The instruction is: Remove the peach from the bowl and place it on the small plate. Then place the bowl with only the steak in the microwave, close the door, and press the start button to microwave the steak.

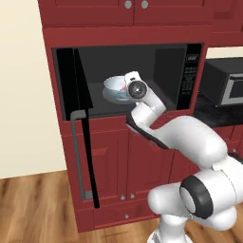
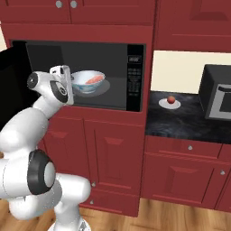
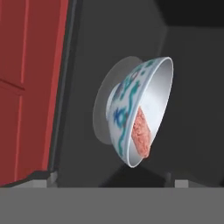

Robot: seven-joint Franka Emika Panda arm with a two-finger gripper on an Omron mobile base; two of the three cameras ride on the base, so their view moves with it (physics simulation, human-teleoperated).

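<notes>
One arm reaching into microwave point(image 1: 190, 76), jaws seemingly apart

One bowl point(image 2: 88, 81) is counted, with one steak point(image 2: 94, 80) in it. One peach point(image 2: 171, 99) and one small plate point(image 2: 169, 104) are seen. One microwave point(image 2: 85, 74) with one door point(image 1: 78, 114) and one countertop oven point(image 2: 217, 92) are counted.
</notes>
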